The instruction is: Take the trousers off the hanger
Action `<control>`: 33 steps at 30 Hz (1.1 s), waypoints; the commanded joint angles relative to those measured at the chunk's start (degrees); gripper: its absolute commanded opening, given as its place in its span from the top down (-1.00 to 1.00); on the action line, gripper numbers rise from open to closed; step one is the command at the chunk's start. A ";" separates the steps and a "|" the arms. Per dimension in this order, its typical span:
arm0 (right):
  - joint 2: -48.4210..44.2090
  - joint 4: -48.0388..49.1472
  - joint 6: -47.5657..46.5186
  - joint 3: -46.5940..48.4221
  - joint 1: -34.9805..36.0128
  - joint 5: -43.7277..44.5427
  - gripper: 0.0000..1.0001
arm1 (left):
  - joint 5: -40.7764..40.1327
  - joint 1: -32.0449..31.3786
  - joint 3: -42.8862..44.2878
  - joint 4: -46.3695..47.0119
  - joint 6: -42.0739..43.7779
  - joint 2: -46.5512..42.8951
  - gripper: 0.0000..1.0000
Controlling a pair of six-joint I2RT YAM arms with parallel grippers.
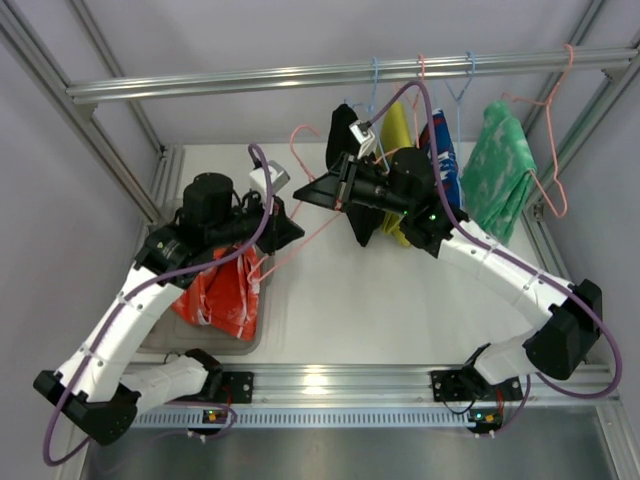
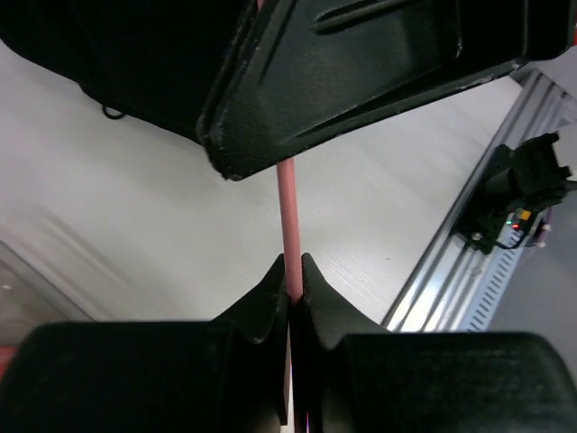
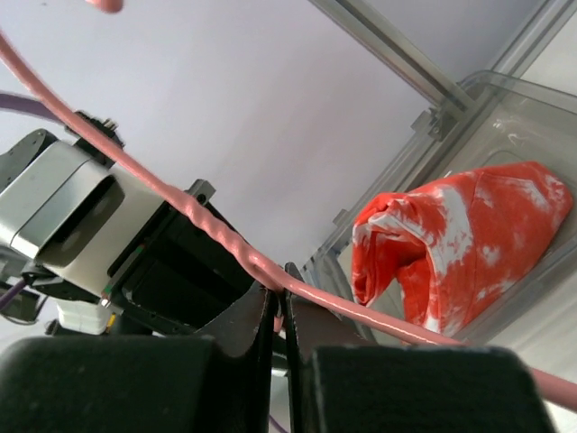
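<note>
The trousers (image 1: 225, 295), red-orange with white blotches, lie bunched in a clear bin (image 1: 255, 345) at the left, off the hanger. They also show in the right wrist view as trousers (image 3: 460, 253) inside the bin (image 3: 505, 90). The thin pink hanger (image 1: 296, 148) is held in the air between both arms. My left gripper (image 1: 297, 228) is shut on its long wire; in its own view the hanger (image 2: 288, 198) runs straight into that gripper (image 2: 293, 275). My right gripper (image 1: 305, 195) is shut on the twisted neck of the hanger (image 3: 203, 221), pinched at the tips of the right gripper (image 3: 279, 296).
Black (image 1: 343, 128), yellow (image 1: 397, 128), blue (image 1: 445, 160) and green (image 1: 497, 175) garments hang from the rail (image 1: 250, 80) at the back. Another pink hanger (image 1: 550, 130) hangs at the far right. Frame posts stand at the table's corners.
</note>
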 commanded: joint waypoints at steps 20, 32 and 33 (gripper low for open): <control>-4.92 -1.88 -10.86 7.77 -1.56 -2.93 -0.99 | -16.72 4.92 -2.04 -9.04 -2.21 -16.06 1.00; -13.88 -12.86 -26.07 11.81 -2.18 -0.03 -0.99 | -24.11 7.03 9.57 -4.13 -7.93 -4.73 1.00; -14.58 -13.48 -26.68 11.82 -2.35 0.58 -0.99 | -24.20 7.12 9.92 -3.25 -7.84 -3.93 1.00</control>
